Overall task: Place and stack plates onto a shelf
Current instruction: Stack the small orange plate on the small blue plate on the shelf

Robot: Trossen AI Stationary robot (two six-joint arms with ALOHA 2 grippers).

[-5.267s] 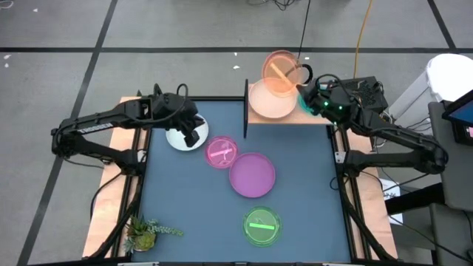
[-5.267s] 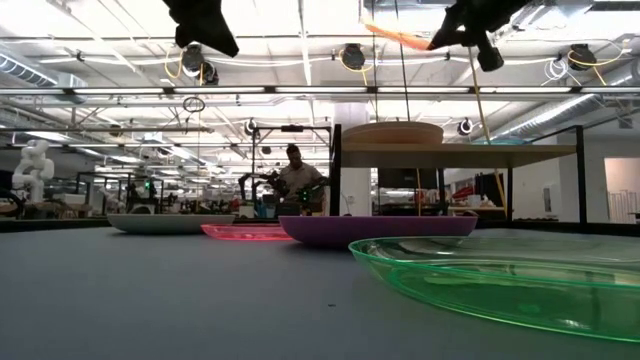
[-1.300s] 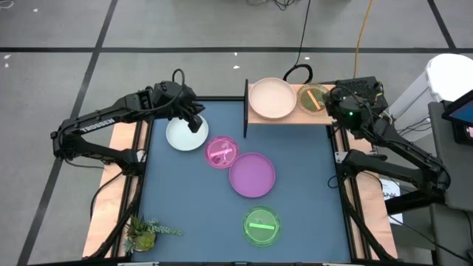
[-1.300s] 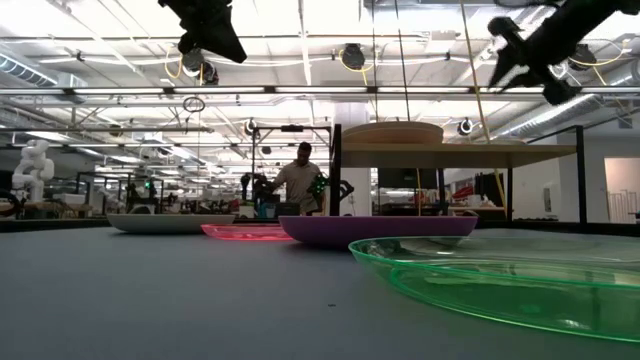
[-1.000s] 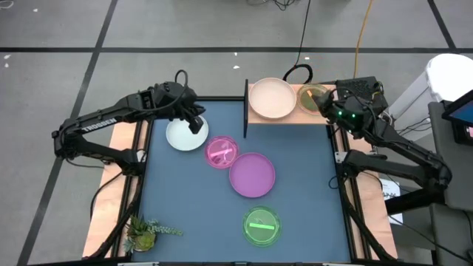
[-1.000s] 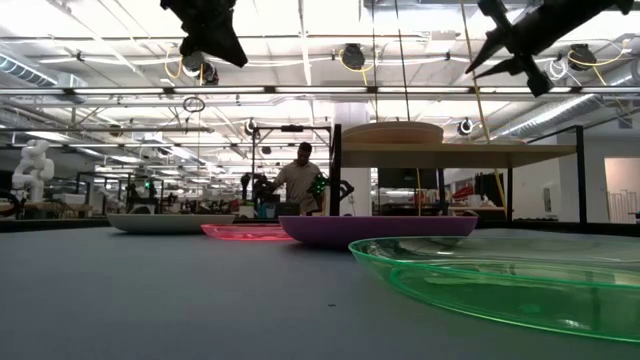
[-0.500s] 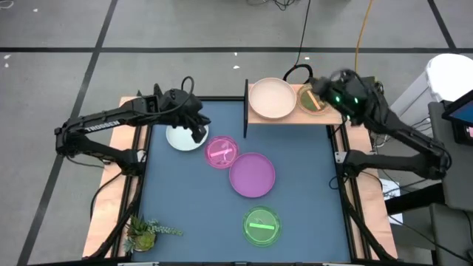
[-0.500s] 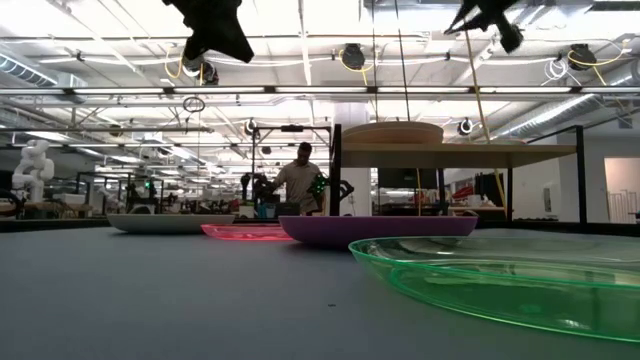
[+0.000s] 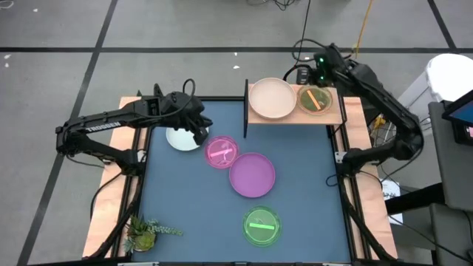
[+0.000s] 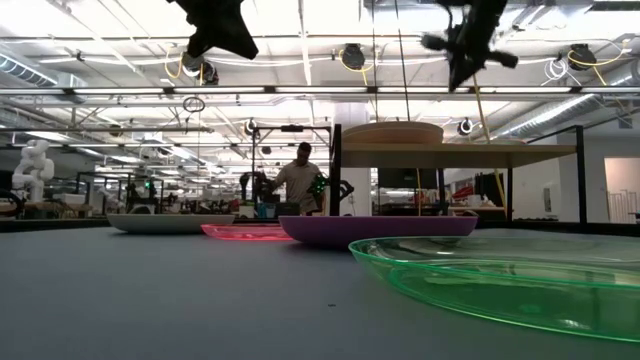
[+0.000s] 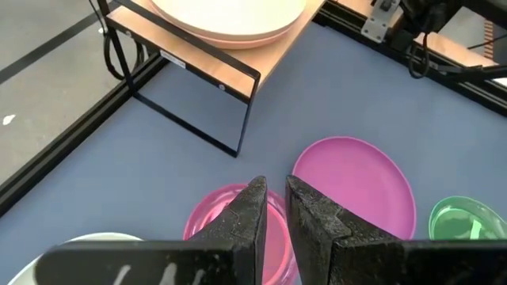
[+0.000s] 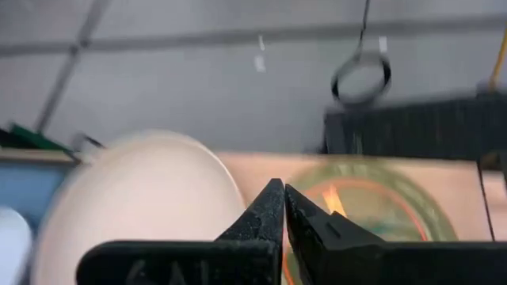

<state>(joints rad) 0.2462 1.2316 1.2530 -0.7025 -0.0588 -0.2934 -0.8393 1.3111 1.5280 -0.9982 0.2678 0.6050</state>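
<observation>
Right claw (image 12: 283, 207) pinched closed, empty, above shelf (image 9: 336, 114)

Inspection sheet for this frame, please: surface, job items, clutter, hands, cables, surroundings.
Surface: dark blue table, wooden side rails.
Job's things: shelf holds a cream plate and an orange-and-teal stack; white plate, pink plate, purple plate and green plate on the table.
Clutter: small plant at a table corner.
Hands: left hand over the white plate's edge, narrowly parted, empty; right hand shut, empty, behind the shelf.
Cables: black loop and orange lead on the floor.
Surroundings: person at benches beyond.
</observation>
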